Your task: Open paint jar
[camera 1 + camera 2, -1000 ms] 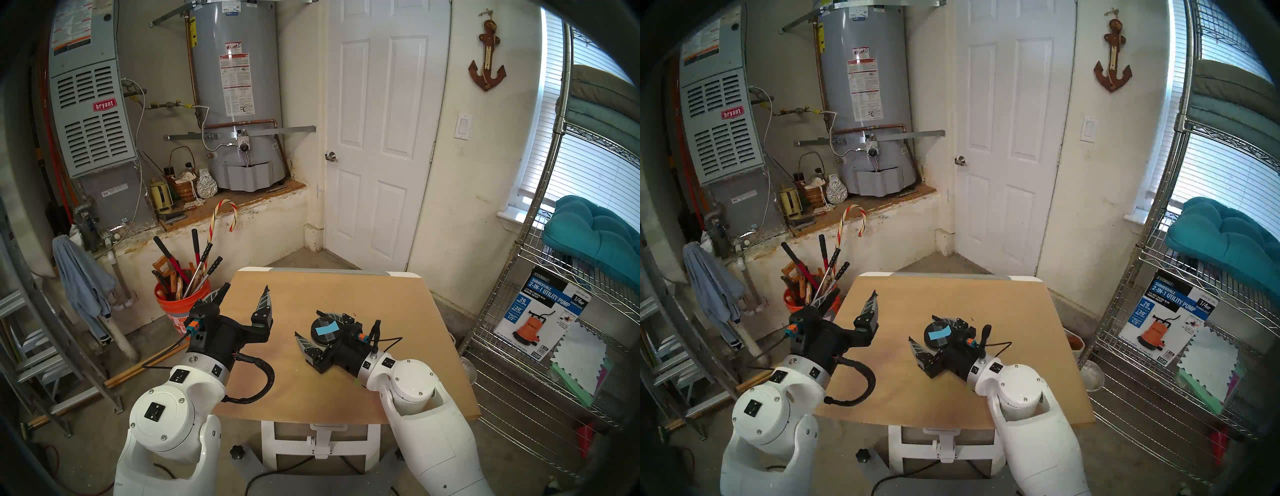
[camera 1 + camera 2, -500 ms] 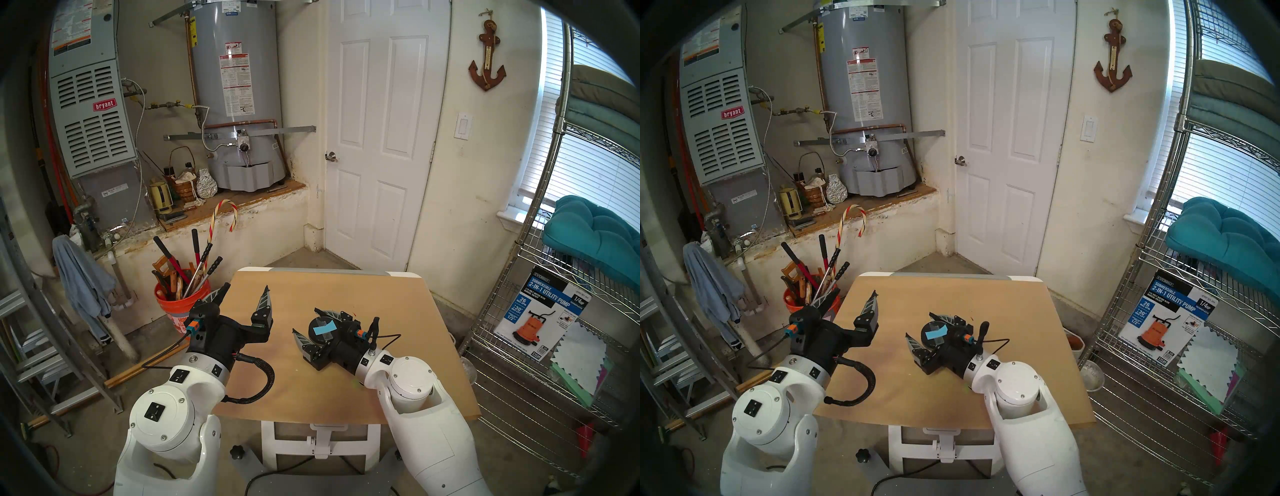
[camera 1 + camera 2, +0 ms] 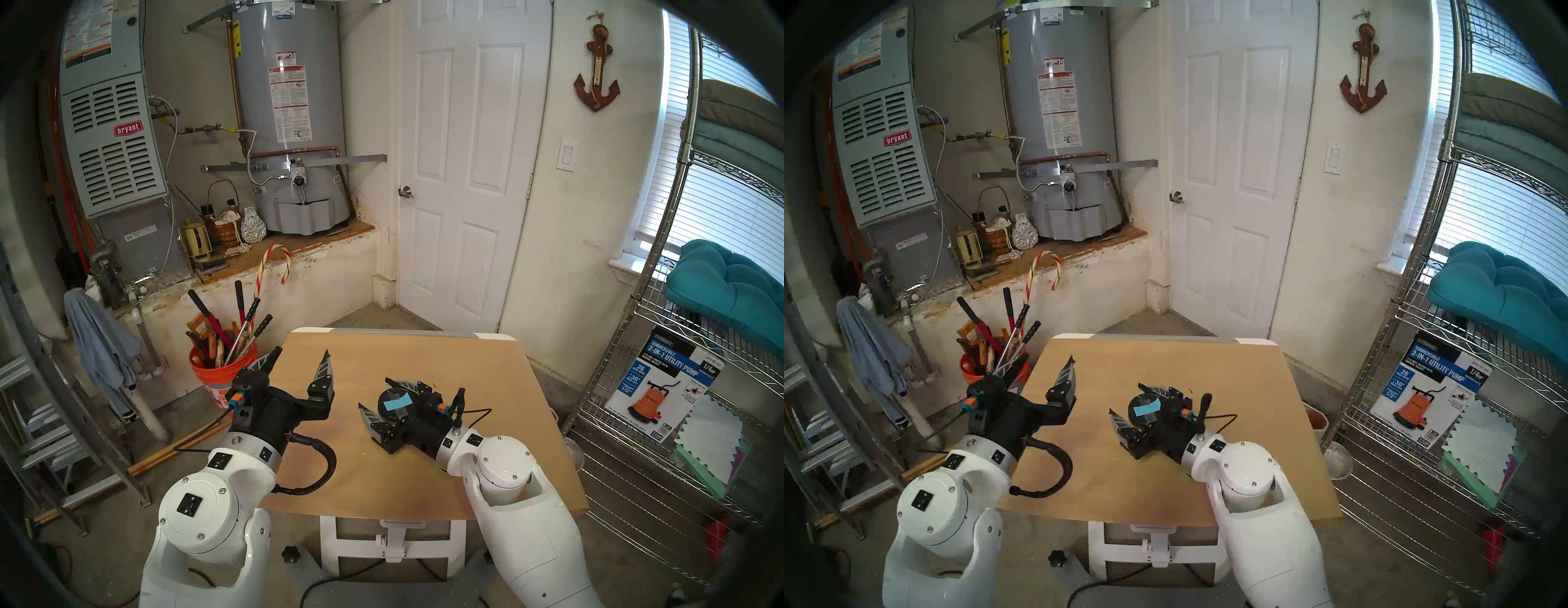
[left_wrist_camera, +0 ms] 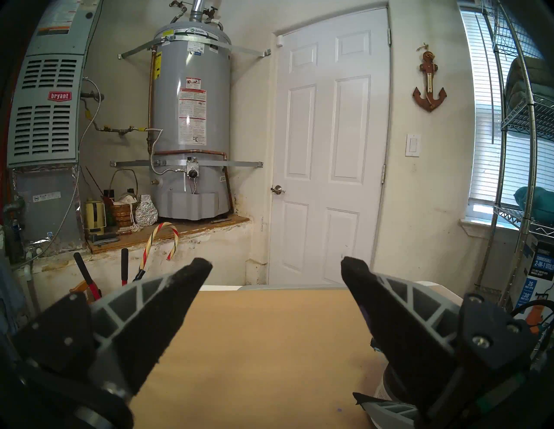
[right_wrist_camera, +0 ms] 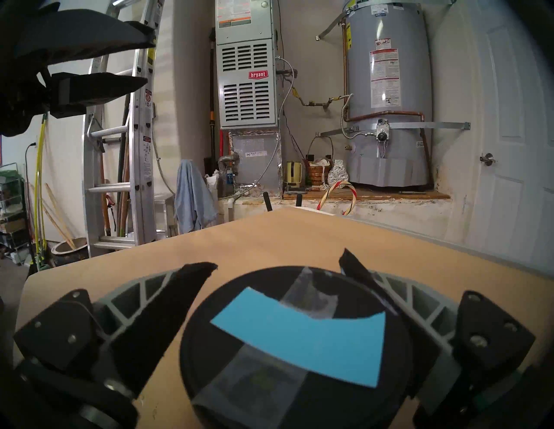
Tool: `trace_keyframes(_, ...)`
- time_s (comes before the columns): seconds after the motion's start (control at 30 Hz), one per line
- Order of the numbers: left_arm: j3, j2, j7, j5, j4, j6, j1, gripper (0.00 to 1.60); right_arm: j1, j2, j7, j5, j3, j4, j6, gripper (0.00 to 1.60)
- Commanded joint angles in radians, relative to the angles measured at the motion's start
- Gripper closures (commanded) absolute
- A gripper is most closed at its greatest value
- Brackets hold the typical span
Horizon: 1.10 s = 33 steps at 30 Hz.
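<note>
The paint jar [image 3: 392,407] stands upright on the wooden table [image 3: 424,352], right of centre. From above I see only its black round lid with a light-blue tape strip [image 5: 299,335]. My right gripper [image 3: 373,392] comes in low from the near right. Its jaws stand wide, one finger on each side of the jar, and are shut on it. In the right wrist view the lid [image 5: 269,374] fills the space between the fingers [image 5: 156,314]. My left gripper [image 3: 299,361] hovers open and empty over the table's left part, apart from the jar.
An orange bucket of long-handled tools [image 3: 220,369] stands by the table's left edge. A ladder [image 3: 42,424] leans further left. A wire shelf rack [image 3: 657,424] with a pump box stands close on the right. A white door [image 3: 466,170] is behind the table.
My right gripper and the jar between its fingers shifted slightly left and away together, then stayed still. The left arm has not moved.
</note>
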Motion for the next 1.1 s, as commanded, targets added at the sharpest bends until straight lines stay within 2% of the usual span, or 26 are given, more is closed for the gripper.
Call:
trace_keyframes(0.0, -0.003, 0.001, 0.001, 0.002, -0.021, -0.002, 0.001, 0.0, 0.01, -0.011, -0.004, 0.005, 0.001, -0.025, -0.009, 0.0)
trace_keyframes(1.07, -0.003, -0.001, 0.0, 0.004, -0.021, -0.002, 0.001, 0.0, 0.01, -0.011, -0.004, 0.005, 0.001, -0.025, -0.009, 0.0)
